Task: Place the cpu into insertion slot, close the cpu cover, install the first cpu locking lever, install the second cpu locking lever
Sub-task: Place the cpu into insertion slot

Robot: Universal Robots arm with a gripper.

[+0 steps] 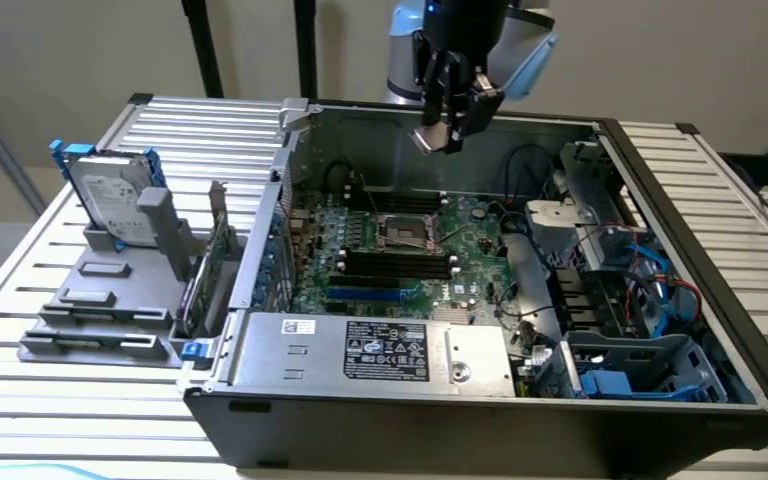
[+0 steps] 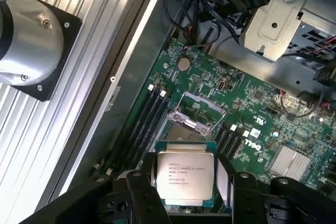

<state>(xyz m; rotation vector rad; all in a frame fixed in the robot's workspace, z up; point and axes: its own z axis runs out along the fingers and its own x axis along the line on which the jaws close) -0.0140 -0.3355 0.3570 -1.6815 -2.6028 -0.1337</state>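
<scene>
One cpu (image 2: pixel 185 178), label facing the wrist camera, gripped by its edges in the claw (image 2: pixel 191 195), fingers (image 2: pixel 142 198) clamped on either side of it. Hangs high over the open case (image 1: pixel 357 440), touching nothing else. Way down below the claw: insertion slot (image 1: pixel 404 229) in the middle of the green motherboard (image 2: pixel 252 103), not loaded yet, with the cpu cover (image 2: pixel 190 124) tipped up off it. Long black memory slots (image 2: pixel 149 114) just beside that socket, bundle of black cables (image 2: pixel 210 30) further out toward the case wall.

Worries from here, pure guesswork:

- Only a thin-edge grip, so probably not much bite. Easy to twist or drop the chip with any jolt on the way down.
- Slightly rotated or tilted on arrival? Probably lands on the socket rim instead of seating flat, then bent pins from pressing down like that.
- Could also clip the raised cover, standing up right at the socket's edge.
- Can't tell from up here about the corner marks lining up with the socket, so wrong orientation also on the list.
- Long way down too, so plenty of room for small errors to grow.
</scene>
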